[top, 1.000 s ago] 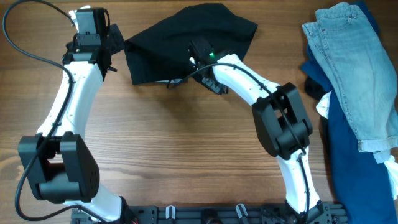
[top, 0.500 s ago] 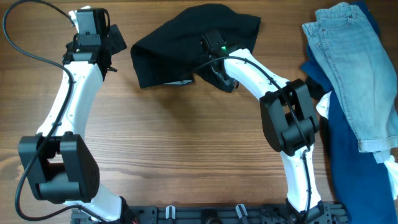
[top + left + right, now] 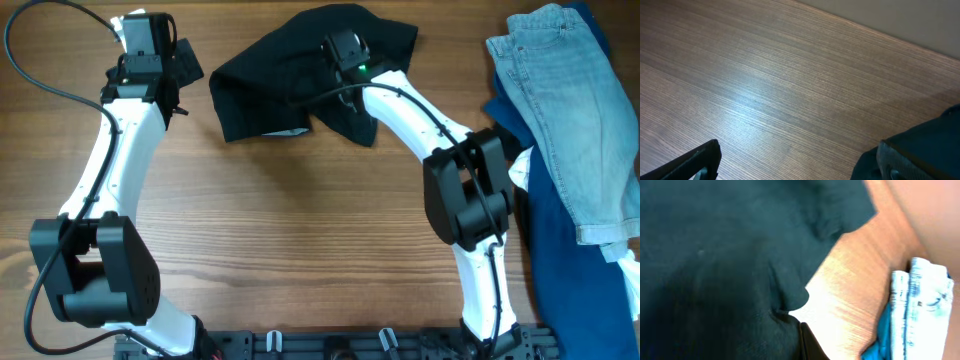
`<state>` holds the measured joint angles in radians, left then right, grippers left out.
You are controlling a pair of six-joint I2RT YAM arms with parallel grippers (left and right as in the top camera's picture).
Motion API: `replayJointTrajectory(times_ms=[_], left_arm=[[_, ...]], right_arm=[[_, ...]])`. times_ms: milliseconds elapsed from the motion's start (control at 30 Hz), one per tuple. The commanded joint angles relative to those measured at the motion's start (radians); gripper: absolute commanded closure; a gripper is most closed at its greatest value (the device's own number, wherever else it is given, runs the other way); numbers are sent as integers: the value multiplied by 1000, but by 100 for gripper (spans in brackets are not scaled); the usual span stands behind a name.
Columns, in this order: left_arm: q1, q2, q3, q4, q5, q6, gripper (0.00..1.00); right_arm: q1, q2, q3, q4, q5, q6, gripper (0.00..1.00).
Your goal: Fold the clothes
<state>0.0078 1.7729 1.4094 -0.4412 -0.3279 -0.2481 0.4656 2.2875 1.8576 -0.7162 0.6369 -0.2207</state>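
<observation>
Counter (image 3: 300, 230): a wood-grain surface that fills the overhead view. Everything below is placed by its edges.

Left arm (image 3: 120, 150): white with black joints. It rises from the counter's near edge and reaches to the far left part of the counter.

Right arm (image 3: 410, 110): white and black. It rises from the counter's near edge and bends across to the far middle of the counter.

Dark blue fabric (image 3: 560, 270): spread along the counter's right end, partly under the jeans.

Jeans (image 3: 570, 110): light blue denim, lying on the dark blue fabric at the counter's far right corner.

Black garment (image 3: 260, 80): soft and matte, bunched in an uneven heap at the middle of the counter's far edge. One flap hangs toward the near edge beside the right arm. In the right wrist view its folds fill most of the picture, with bare counter and the jeans past its edge.

Left end effector (image 3: 800, 167): released, with its two dark fingers spread wide over bare counter near the far left corner. It holds nothing and sits just beside the garment without touching it.

Right end effector (image 3: 792, 327): clenched on a puckered fold of the black garment, at the middle of the counter's far edge.

White label (image 3: 290, 132): a small pale sliver showing under the garment's edge on the side facing the counter's near edge.
</observation>
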Motion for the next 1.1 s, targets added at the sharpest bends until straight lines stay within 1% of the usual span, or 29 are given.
replayJointTrajectory(times_ms=[0,100,200,367,533,633,767,833,900,933,1000,1067], left_arm=[[3,8,12,7,-13,8,0],[3,8,12,7,-13,8,0],[3,8,12,7,-13,8,0],[3,8,12,7,-8,5,0],[3,8,12,8,71,5,0],[3,11,12,6,109,5,0],[3,33,12,6,163,5,0],[1,68,12,3,221,5,0],[-3,92,12,2,227,1,0],[-8,107,12,2,227,1,0],[-17,124,12,1,227,1,0],[-24,128,12,2,227,1,0]], right_arm=[[-37,-86,62,10,40,72,96],[-70,-120,75,23,44,131,96],[-100,-148,77,60,71,134,96],[-133,-193,77,142,93,95,96],[-133,-207,79,237,167,53,96],[-133,-207,85,296,183,13,96],[-134,-210,89,362,192,6,96],[-133,-211,89,424,209,-48,96],[-133,-211,89,470,235,-69,96],[-134,-211,89,528,275,-89,96],[-133,-211,89,634,298,-179,96],[-132,-214,89,690,303,-234,96]])
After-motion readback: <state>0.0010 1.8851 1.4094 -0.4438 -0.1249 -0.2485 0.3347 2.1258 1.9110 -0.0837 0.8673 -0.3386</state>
